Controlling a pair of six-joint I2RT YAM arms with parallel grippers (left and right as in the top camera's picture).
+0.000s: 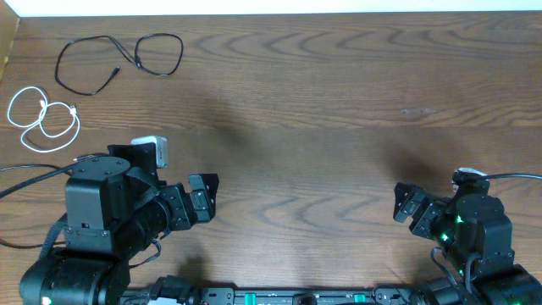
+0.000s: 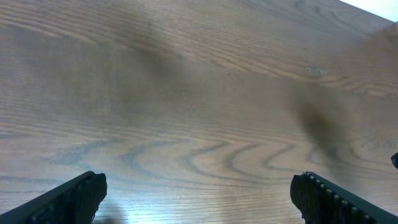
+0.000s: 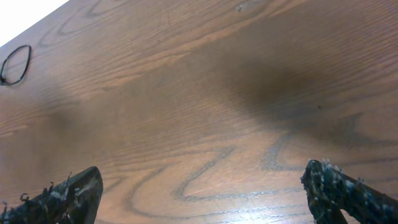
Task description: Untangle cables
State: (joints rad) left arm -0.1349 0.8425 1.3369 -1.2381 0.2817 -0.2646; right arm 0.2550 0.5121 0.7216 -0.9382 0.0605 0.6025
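One thin black cable lies at the table's far left corner: a larger loop point(image 1: 83, 66) and a smaller loop point(image 1: 161, 53). Its strands meet or cross between the loops; I cannot tell which. A white cable point(image 1: 44, 119) lies coiled in loops just in front of it, apart from the black one. Part of a black loop point(image 3: 15, 63) shows at the left edge of the right wrist view. My left gripper point(image 1: 206, 197) point(image 2: 199, 186) is open and empty over bare wood, in front of the cables and a little to the right. My right gripper point(image 1: 401, 203) point(image 3: 202, 180) is open and empty at the near right.
The wooden table point(image 1: 339, 110) ends at a pale back edge point(image 1: 279, 7). The left arm's thick black wire point(image 1: 25, 180) runs along the near left. Both arm bases stand at the front edge.
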